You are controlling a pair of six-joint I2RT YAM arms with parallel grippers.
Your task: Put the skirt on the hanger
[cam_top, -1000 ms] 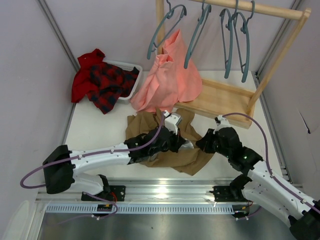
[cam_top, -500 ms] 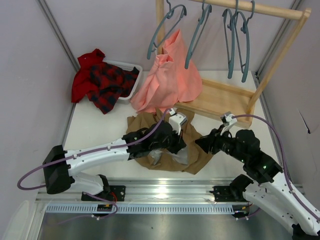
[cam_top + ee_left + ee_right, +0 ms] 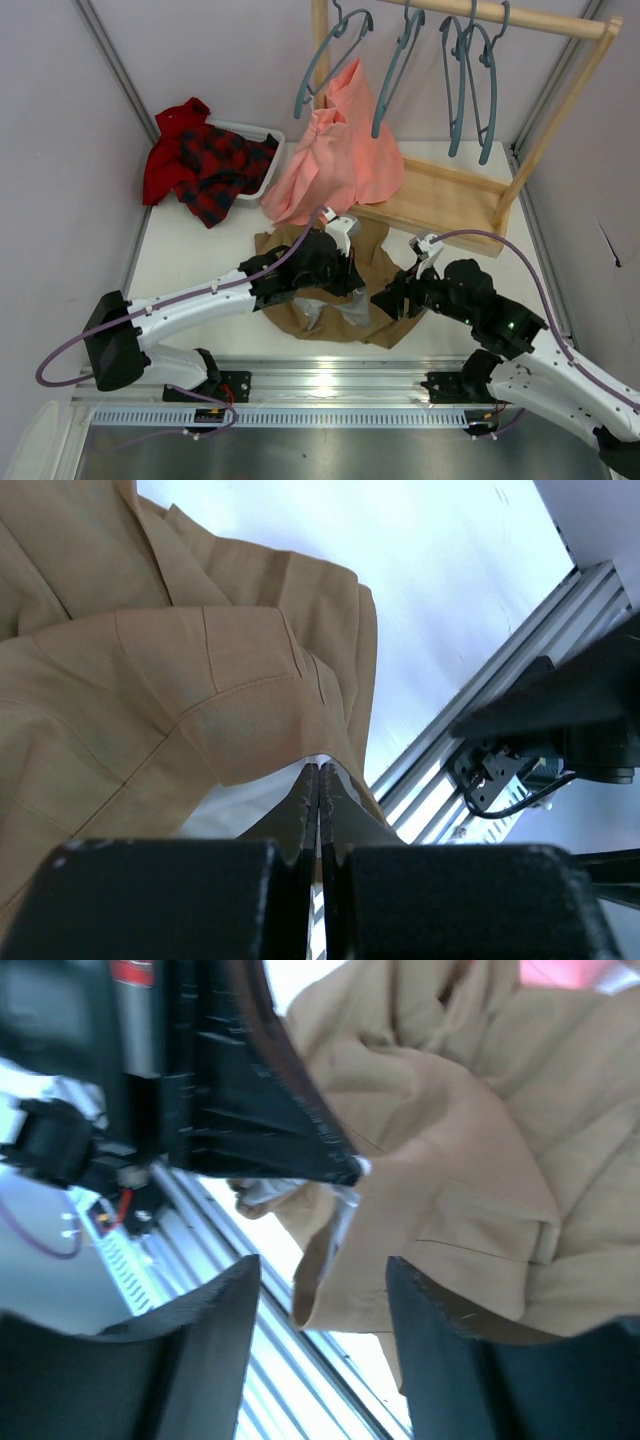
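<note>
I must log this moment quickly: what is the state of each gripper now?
Left gripper: closed, pinching a fold of the skirt.
Right gripper: open, holding nothing.

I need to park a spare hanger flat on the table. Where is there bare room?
Bare table left of the skirt, between the white bin and the left arm. A narrower strip right of the rack base. Crowded: mid-table, where left gripper and right gripper meet over the skirt.
</note>
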